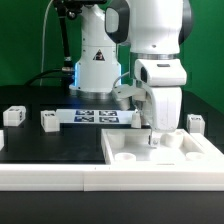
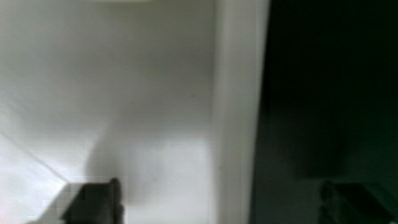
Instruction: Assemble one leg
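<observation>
At least four short white legs with black tags stand on the black table in the exterior view: one at the far left [image 1: 12, 116], one beside it [image 1: 48, 120], one at the right [image 1: 196, 123], and one partly hidden behind the gripper. The large white panel [image 1: 125, 152] with round recesses lies at the front right. My gripper [image 1: 152, 138] hangs straight down over the panel's far part, close above it. In the wrist view the gripper [image 2: 222, 205] is open and empty, with its dark fingers [image 2: 89, 203] wide apart over the panel [image 2: 125, 100] and its edge. No leg shows in the wrist view.
The marker board [image 1: 95, 116] lies flat on the table behind the panel. A long white rail [image 1: 50, 178] runs along the front. The robot base [image 1: 95, 60] stands at the back, against a green wall.
</observation>
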You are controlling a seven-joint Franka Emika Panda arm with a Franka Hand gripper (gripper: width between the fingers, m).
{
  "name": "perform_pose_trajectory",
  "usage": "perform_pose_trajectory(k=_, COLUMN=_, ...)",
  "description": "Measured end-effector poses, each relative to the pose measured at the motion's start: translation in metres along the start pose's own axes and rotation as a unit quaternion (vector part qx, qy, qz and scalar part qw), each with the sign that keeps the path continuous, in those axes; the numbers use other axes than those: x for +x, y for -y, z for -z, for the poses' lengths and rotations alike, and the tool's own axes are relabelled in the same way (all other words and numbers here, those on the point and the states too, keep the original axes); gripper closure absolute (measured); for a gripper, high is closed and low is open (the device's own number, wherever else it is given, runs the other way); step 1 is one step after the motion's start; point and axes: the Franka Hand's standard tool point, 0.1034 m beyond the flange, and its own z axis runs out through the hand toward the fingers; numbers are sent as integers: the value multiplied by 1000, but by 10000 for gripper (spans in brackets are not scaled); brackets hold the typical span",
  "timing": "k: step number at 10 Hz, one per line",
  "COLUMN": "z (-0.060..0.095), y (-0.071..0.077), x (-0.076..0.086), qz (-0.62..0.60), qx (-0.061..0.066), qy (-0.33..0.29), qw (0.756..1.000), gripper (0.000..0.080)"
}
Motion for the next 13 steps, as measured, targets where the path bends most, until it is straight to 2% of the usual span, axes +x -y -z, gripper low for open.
perform_pose_trajectory(k=5, z=2, y=0, x=2, qz=-8, qx=-1, qy=0, qw=1000, gripper=151)
perform_pose_trajectory(k=7, z=27, y=4, x=15, qz=-37, qx=-17, qy=3, qw=999, gripper=151)
perform_pose_trajectory(k=10, z=48, y=1, x=38, qz=-83, qx=-31, qy=4, qw=996, gripper=151)
perform_pose_trajectory(k=13, z=44, y=3, x=35, qz=-99, qx=-27, qy=3, qw=995, gripper=151)
